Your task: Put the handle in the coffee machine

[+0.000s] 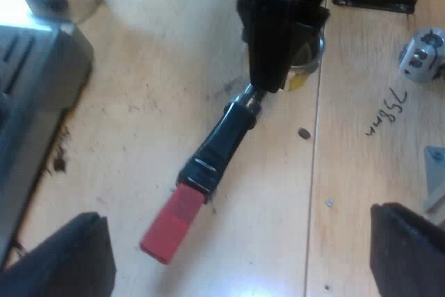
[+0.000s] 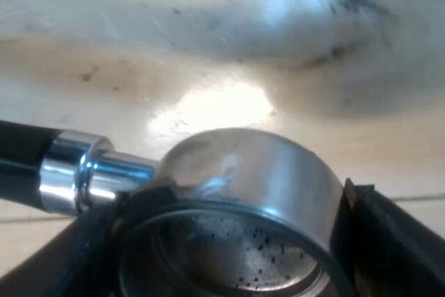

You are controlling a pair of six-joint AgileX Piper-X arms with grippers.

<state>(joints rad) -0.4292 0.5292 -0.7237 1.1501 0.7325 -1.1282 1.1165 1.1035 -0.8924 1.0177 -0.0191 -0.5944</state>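
holder (image 2: 243, 172) between right fingers (image 2: 398, 243)

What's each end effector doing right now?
Left end effector: open, holding nothing.
Right end effector: closed on the metal holder, around its basket.

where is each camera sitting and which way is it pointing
Left wrist view: on the left arm, facing down at the holder, the table under it and the coffee machine; the open left gripper hangs near the red end.
Right wrist view: on the right arm, facing into the holder's metal cup; the right gripper is shut on it.
Shared: the holder, gripped at its cup by the right gripper.
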